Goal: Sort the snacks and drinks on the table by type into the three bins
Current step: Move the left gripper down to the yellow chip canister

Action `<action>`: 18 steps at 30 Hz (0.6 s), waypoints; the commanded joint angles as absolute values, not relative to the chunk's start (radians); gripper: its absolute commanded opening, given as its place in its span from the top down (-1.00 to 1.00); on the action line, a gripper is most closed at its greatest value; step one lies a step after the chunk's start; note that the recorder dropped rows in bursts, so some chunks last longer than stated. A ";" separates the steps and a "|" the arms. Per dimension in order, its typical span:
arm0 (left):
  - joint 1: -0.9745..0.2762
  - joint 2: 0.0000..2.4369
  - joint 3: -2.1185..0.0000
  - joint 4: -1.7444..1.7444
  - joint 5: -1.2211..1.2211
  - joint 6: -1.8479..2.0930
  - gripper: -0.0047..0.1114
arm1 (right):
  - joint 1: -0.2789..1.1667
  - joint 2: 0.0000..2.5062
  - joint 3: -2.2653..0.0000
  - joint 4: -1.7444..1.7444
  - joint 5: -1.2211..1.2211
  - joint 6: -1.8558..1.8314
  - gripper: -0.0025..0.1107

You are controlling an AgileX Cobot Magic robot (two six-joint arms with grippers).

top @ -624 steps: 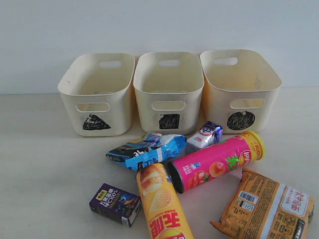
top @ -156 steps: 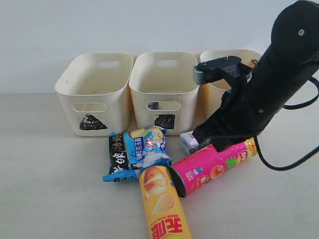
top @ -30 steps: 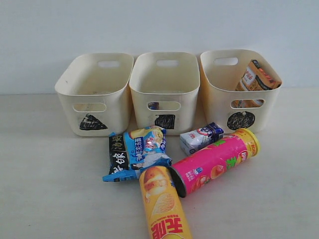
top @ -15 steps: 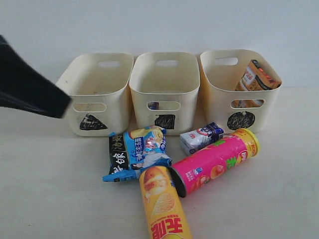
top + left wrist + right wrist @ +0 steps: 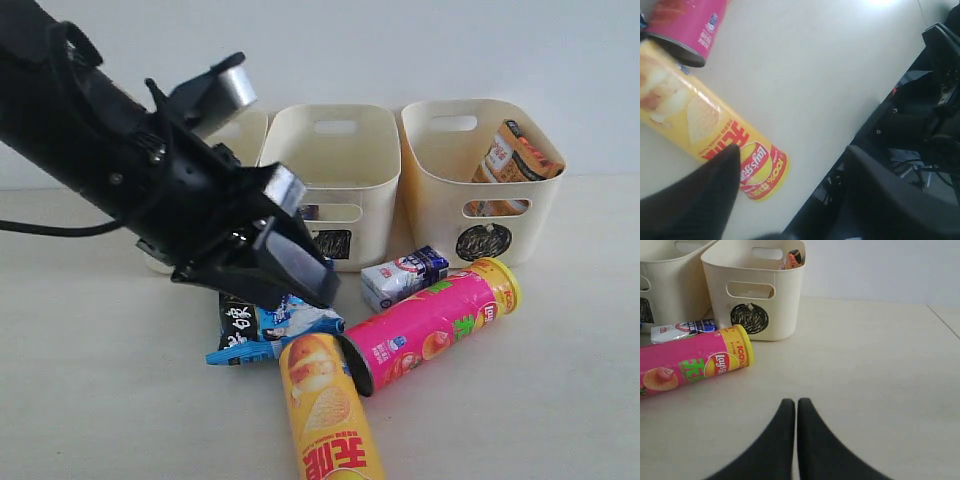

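My left gripper (image 5: 292,283) hangs open and empty well above the blue-black bag (image 5: 252,327), its arm hiding most of the left bin (image 5: 248,127). Between its spread jaws the left wrist view shows the lying yellow chip cylinder (image 5: 705,130) and the table edge. The yellow cylinder (image 5: 325,410) touches the pink one (image 5: 430,320). A white and blue carton (image 5: 402,277) lies before the middle bin (image 5: 340,175). The orange bag (image 5: 515,150) stands in the right bin (image 5: 440,190). My right gripper (image 5: 796,402) is shut, low over bare table, short of the pink cylinder (image 5: 690,365).
The table (image 5: 520,400) is bare to the right of the pink cylinder and at the front left. In the left wrist view its edge (image 5: 840,145) runs close to the yellow cylinder's end, with dark equipment (image 5: 920,110) below.
The left arm has swept in from the left edge to above the blue-black bag, and its jaws have opened. The orange bag has gone from the table into the right bin, and the right gripper has moved lower.
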State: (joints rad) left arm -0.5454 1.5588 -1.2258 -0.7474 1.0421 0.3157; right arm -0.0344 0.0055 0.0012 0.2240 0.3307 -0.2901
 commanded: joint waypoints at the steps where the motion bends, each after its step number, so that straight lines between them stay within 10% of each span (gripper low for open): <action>1: -0.613 1.597 -1.231 -0.660 0.960 0.146 -0.16 | -0.039 0.000 0.000 0.230 0.326 -0.290 0.96; 10: -0.662 1.724 -1.231 -0.463 0.910 -0.135 -0.70 | -0.039 0.000 0.000 0.230 0.326 -0.290 0.96; 18: -0.662 1.868 -1.231 -0.578 0.841 -0.187 -0.72 | -0.039 0.000 0.000 0.230 0.326 -0.290 0.96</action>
State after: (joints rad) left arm -0.6569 1.8289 -1.2275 -0.5234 0.8779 -0.1733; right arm -0.0344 0.0055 0.0012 0.2266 0.3307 -0.2882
